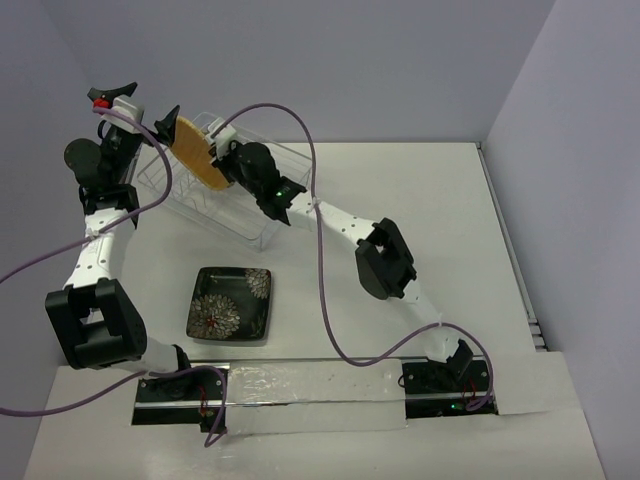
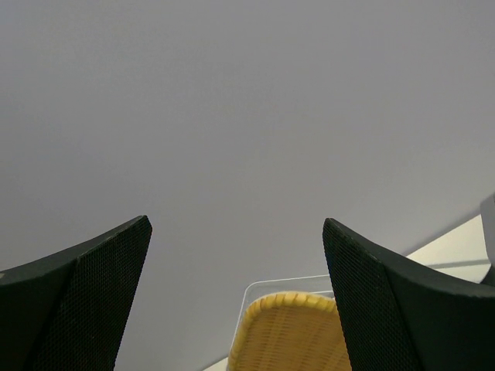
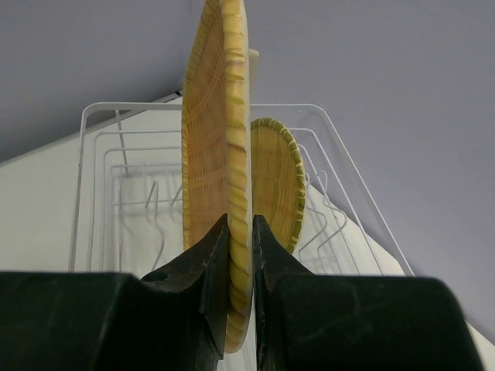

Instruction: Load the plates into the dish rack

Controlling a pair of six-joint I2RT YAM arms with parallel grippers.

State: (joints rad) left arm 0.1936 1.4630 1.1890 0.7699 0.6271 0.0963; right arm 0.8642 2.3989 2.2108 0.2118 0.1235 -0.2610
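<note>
My right gripper is shut on the rim of the orange woven plate. It holds the plate on edge above the left end of the wire dish rack. The small yellow woven plate stands upright in the rack just behind it. The black flowered plate lies flat on the table in front of the rack. My left gripper is open and empty, raised at the rack's left end. The orange plate shows low between its fingers.
The rack sits at the back left of the white table, near the grey walls. Purple cables loop over the table from both arms. The right arm's elbow hangs over the table's middle.
</note>
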